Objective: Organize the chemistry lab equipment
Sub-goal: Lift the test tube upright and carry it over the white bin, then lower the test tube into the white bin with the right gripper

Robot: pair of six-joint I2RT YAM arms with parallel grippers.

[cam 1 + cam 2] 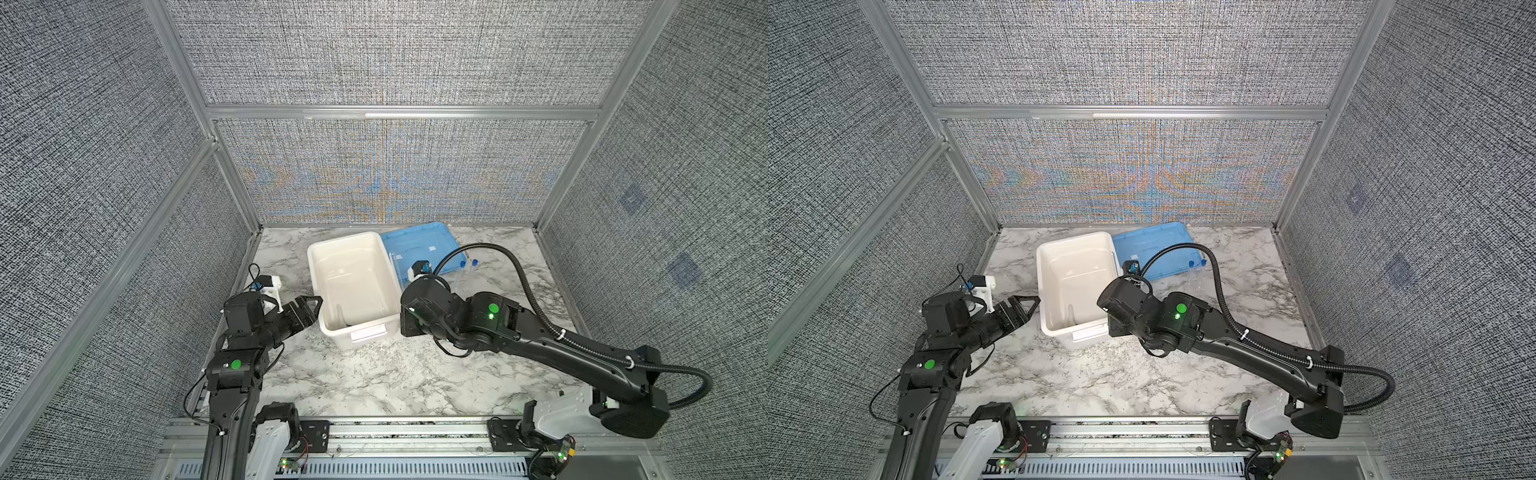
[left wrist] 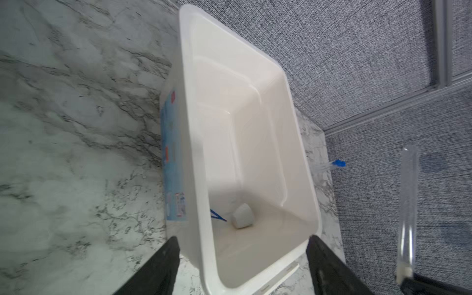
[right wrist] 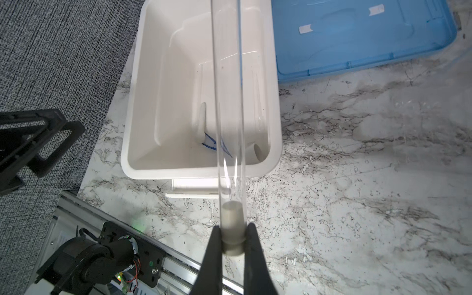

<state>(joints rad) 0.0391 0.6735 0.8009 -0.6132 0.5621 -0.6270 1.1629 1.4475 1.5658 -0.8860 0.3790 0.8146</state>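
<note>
Now: R gripper point(image 3: 233, 231) clamped on stoppered end of clear tube point(image 3: 227, 102) — axis straight out from jaws, just right of white tub point(image 3: 158, 89); L gripper point(image 2: 242, 238) wide open, empty — opposite side.

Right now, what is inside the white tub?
A small whitish cup on its side, a thin blue tool and a white stick. The tub's near wall covers part of the floor in both top views.
</note>
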